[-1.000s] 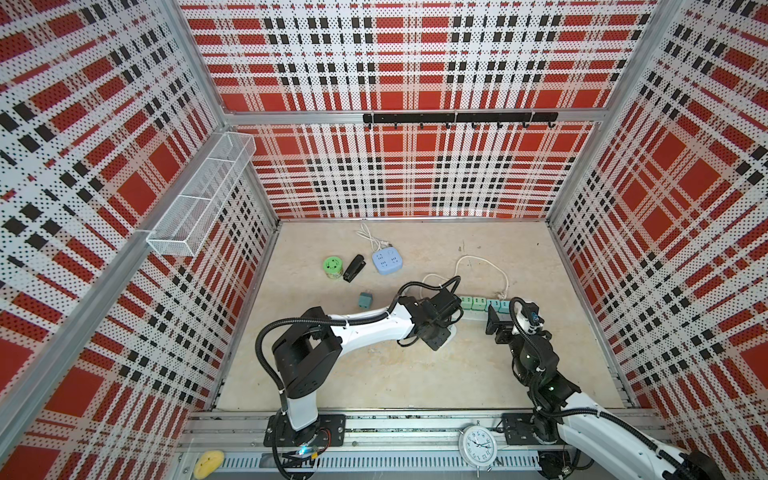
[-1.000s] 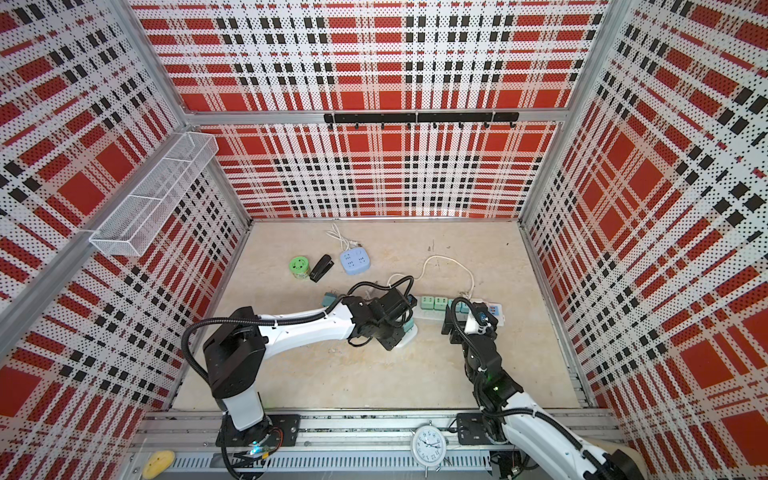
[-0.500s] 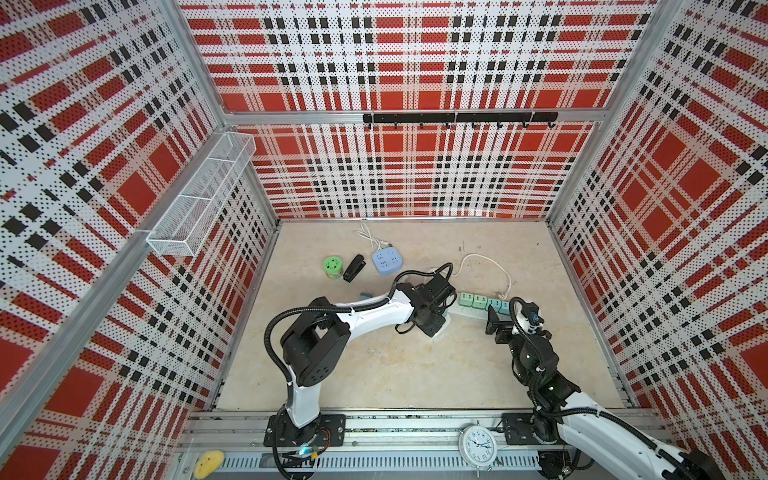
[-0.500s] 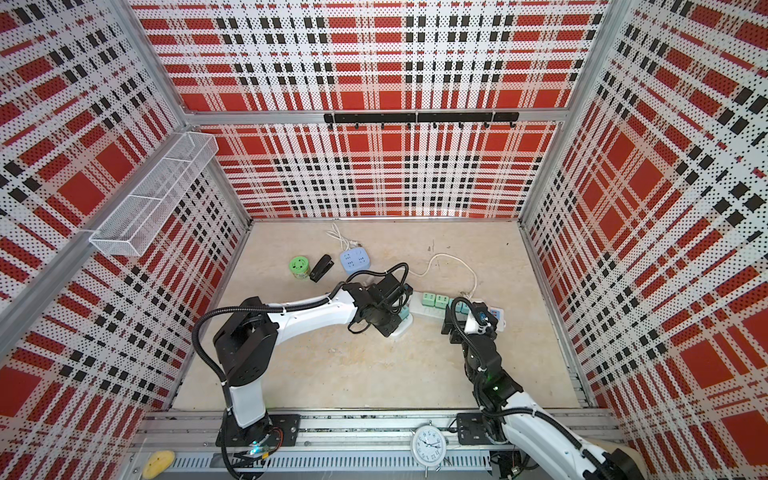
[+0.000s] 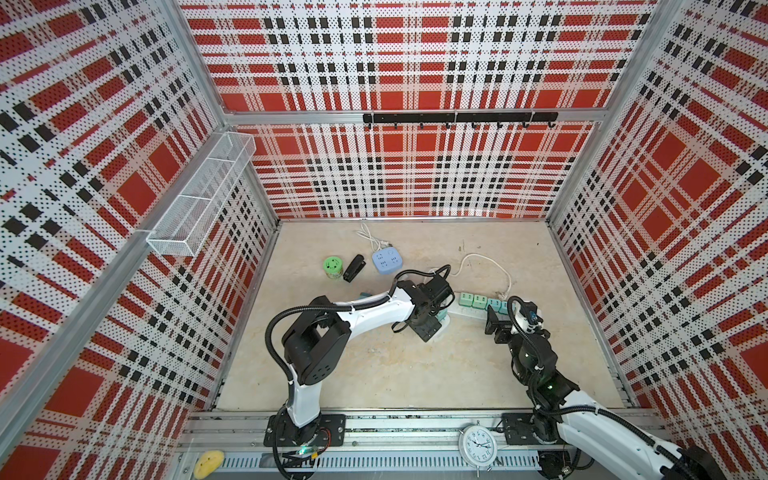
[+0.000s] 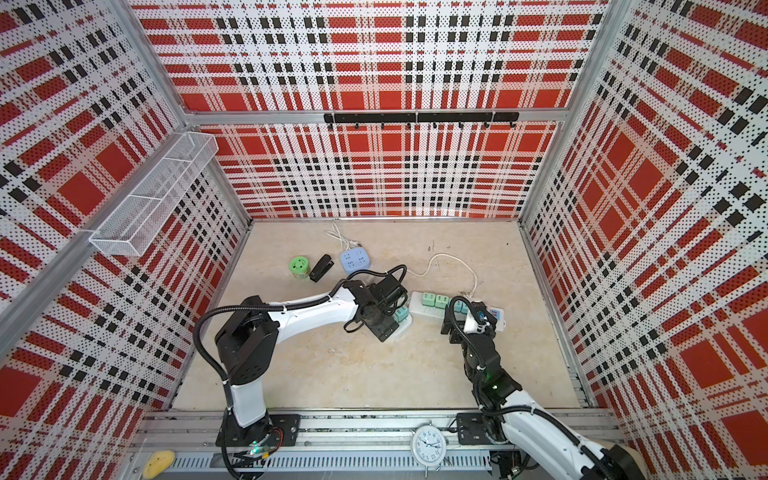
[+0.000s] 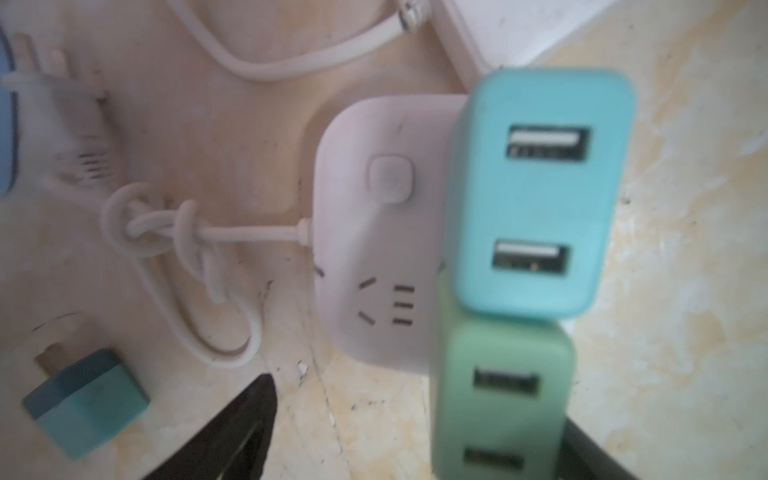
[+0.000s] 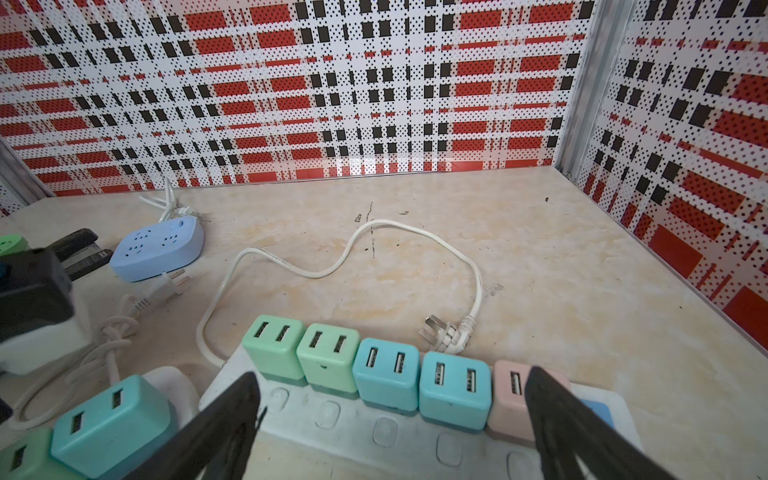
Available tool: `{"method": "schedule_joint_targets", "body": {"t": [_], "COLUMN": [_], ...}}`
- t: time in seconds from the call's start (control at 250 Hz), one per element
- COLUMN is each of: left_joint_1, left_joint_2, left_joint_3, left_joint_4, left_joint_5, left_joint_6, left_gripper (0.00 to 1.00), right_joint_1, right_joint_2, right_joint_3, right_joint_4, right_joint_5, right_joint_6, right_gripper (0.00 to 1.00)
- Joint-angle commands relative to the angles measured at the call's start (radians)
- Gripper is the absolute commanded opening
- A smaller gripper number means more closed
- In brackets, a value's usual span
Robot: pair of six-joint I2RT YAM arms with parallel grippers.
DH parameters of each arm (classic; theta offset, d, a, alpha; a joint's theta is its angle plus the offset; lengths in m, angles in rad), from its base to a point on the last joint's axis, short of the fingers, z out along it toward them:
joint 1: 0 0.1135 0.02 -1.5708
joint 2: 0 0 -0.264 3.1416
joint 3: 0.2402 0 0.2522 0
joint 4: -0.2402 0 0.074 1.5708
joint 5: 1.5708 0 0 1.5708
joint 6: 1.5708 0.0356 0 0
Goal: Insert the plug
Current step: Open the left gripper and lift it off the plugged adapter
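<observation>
left gripper: jaws spread wide, clamping nothing. the green plug sits between the fingers, close against one finger and well clear of the other. contact with the near finger cannot be confirmed. the green plug stands on the small white power strip, ports facing the wrist camera. how deep its pins sit is hidden. a teal plug stands on the same strip, touching the green plug on the side away from the gripper. the strip's knotted cord runs off past the far finger. outside that finger a loose teal plug lies on the table, pins exposed.

right gripper: jaws fully spread, empty, poised over the long power strip. just ahead of the fingers a row of five plugs is seated in it: two green, two teal, and a pink plug next to one finger. beyond the row a white cord loops on the table, its wall plug lying free. further out are a blue power strip and a black stapler.

in both top views the left gripper and right gripper are near each other, apart.
</observation>
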Motion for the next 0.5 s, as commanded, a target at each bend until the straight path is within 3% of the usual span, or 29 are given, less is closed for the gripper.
{"method": "schedule_joint_targets", "body": {"t": [0.0,0.16,0.248,0.424,0.496], "left_joint_1": [0.005,0.075,0.159,0.328,0.365], "left_joint_2": [-0.165,-0.352,-0.409,-0.376,-0.320], "left_joint_3": [0.062,-0.001,-0.045,-0.051,-0.025], "left_joint_4": [-0.055,0.068,0.165,0.269,0.300], "left_joint_5": [-0.120,-0.230,-0.240,-0.217,-0.201], "left_joint_6": [0.001,-0.047,-0.127,-0.339,-0.371], "left_gripper": [0.91,0.92,1.00,0.99,0.99], "right_joint_1": [-0.004,-0.004,-0.006,-0.006,-0.006], "right_joint_2": [0.001,-0.002,-0.005,-0.009,-0.010], "right_joint_3": [0.031,0.028,0.026,0.026,0.026], "right_joint_4": [0.052,0.051,0.051,0.046,0.046], "right_joint_5": [-0.008,-0.010,-0.011,-0.013,-0.012], "right_joint_6": [0.002,0.003,0.003,0.004,0.004], "right_gripper": [1.00,1.00,1.00,1.00,1.00]}}
